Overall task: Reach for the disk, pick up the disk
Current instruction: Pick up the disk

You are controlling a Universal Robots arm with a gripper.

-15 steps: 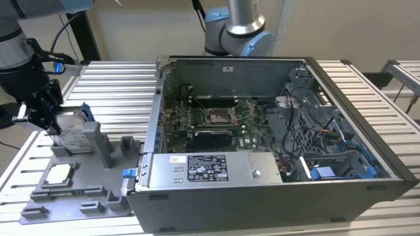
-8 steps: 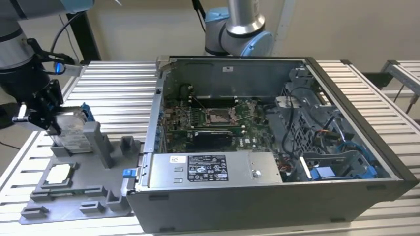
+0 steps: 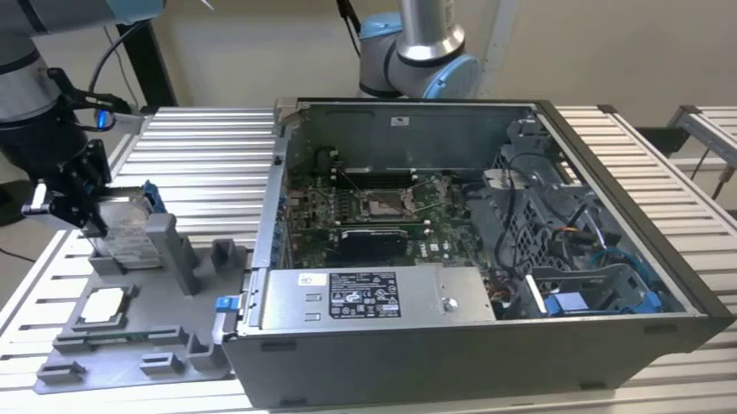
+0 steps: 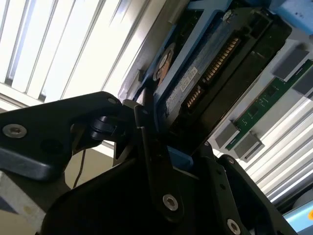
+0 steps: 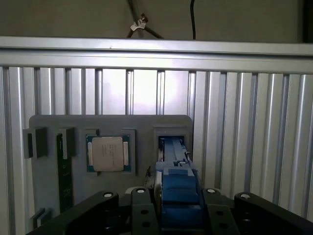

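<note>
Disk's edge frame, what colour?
Bright blue, along the edges of the disk; clearest in the first wrist view.

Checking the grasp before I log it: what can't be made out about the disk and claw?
1. Whether the disk is clear of the gray holder: in the exterior view its lower edge is too small to judge.
2. The disk's near end, first wrist view: covered by the claw and cut off by the picture's edge.
3. The claw's contact on the disk's far side, second wrist view: hidden by the claw's dark body.
</note>
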